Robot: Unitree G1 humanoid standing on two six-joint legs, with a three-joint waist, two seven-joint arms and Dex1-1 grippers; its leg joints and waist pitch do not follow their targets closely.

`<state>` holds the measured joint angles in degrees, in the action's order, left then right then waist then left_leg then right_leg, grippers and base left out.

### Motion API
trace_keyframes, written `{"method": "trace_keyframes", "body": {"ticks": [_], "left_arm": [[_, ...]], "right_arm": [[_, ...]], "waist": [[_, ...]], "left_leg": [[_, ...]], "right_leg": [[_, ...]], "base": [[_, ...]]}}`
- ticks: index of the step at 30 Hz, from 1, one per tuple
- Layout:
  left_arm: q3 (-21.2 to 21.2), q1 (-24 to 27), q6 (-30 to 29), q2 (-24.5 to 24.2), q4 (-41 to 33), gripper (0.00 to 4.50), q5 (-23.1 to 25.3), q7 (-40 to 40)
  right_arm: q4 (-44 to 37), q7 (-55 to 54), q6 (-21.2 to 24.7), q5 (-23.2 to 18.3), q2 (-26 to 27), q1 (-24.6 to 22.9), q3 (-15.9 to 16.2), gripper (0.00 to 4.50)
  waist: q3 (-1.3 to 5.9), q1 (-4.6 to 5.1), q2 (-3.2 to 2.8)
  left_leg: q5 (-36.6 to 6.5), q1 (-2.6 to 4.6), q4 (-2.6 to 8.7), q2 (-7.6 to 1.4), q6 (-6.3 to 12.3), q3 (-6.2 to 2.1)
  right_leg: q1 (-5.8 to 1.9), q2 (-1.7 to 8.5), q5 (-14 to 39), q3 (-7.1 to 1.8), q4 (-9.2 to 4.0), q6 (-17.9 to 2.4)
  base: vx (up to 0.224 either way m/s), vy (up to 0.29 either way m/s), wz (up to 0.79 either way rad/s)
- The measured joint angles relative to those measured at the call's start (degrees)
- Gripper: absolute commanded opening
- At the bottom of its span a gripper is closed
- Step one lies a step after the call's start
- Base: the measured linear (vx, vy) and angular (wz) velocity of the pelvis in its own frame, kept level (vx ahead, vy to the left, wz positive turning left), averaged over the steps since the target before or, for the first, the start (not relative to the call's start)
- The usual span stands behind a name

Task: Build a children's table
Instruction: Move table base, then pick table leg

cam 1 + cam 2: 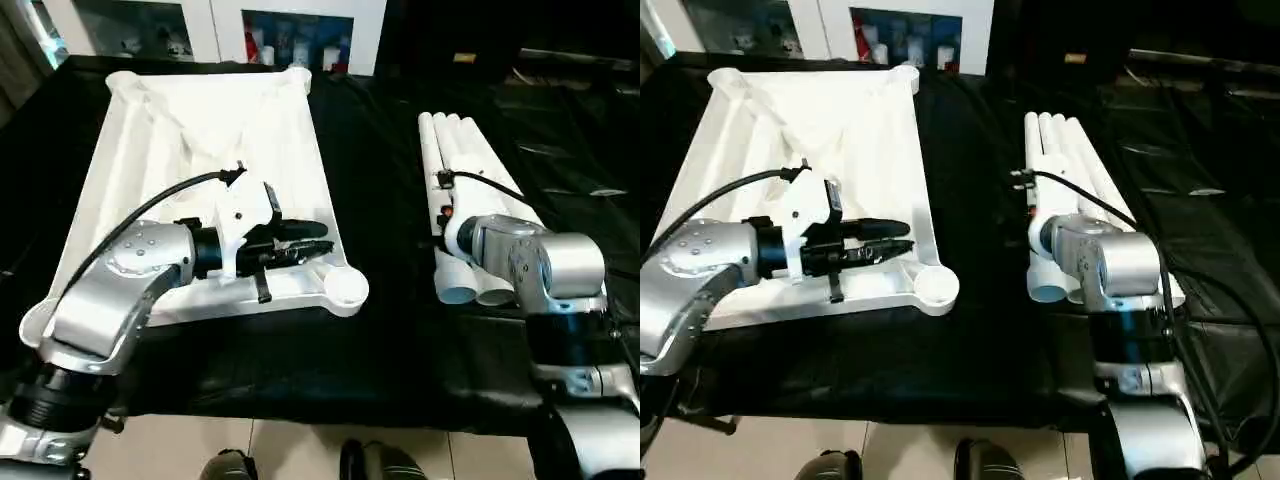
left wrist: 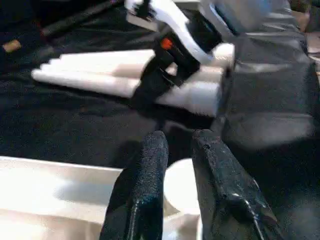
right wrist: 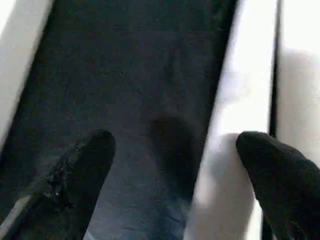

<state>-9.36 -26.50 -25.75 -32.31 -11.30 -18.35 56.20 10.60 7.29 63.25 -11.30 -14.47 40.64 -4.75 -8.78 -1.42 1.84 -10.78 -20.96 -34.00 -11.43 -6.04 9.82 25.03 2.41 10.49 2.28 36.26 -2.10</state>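
Head views: I see large white plastic rectangular table top (image 1: 200, 160) lying underside up on black cloth (image 1: 380, 200). Left claw (image 1: 322, 240) level above its near edge, round corner socket (image 1: 346, 290) just beyond fingertips. Four white tapered tubular legs (image 1: 470, 170) bundled beside top; right arm bent down over their near ends.

Left wrist view: fingers (image 2: 145, 190) narrowly parted, holding nothing, corner socket below tips.

Right wrist view: right claw (image 3: 172, 165) spread wide, empty, over cloth just beside one leg.
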Motion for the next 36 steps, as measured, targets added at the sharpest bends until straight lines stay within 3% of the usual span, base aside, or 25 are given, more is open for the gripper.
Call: {"method": "trace_keyframes", "body": {"ticks": [4,19,26,36], "left_arm": [[-0.5,0.0,-0.1,-0.8,-0.2,1.09,0.0,1.1],[-0.6,0.0,-0.3,-1.1,-0.5,1.09,0.1,0.9],[-0.6,0.3,-0.4,-1.1,-1.9,1.09,0.0,0.9],[-0.6,0.8,-0.6,-2.0,-3.7,1.09,0.0,0.9]], "right_arm": [[1.9,-1.3,0.6,0.7,-0.5,0.8,-1.7,4.35],[5.9,-1.3,2.5,0.9,-1.9,3.0,-1.7,4.35],[10.7,0.1,5.4,1.2,-3.0,4.0,0.2,4.35],[12.7,2.1,6.2,0.9,-3.0,5.0,0.8,4.18]], "waist": [[0.01,-0.42,-0.01],[0.08,-0.53,0.12],[0.13,-0.43,0.2],[0.17,-0.45,0.29]], "left_leg": [[-0.1,0.04,-0.02,0.0,-0.31,0.02],[0.3,0.0,-0.05,-0.02,-0.02,0.04],[0.3,-0.02,-0.1,-0.03,0.0,0.05],[0.3,-0.02,-0.23,-0.05,0.01,0.04]], "right_leg": [[-0.06,0.01,-0.1,-0.02,-0.01,0.0],[-0.03,-0.01,-0.2,0.0,0.06,0.0],[-0.02,-0.01,-0.3,0.0,0.08,0.0],[-0.01,-0.01,-0.3,0.0,0.22,0.0]], "base": [[0.0,0.0,0.0],[0.0,0.0,0.0],[0.0,0.0,0.0],[0.0,0.0,0.0]]}}
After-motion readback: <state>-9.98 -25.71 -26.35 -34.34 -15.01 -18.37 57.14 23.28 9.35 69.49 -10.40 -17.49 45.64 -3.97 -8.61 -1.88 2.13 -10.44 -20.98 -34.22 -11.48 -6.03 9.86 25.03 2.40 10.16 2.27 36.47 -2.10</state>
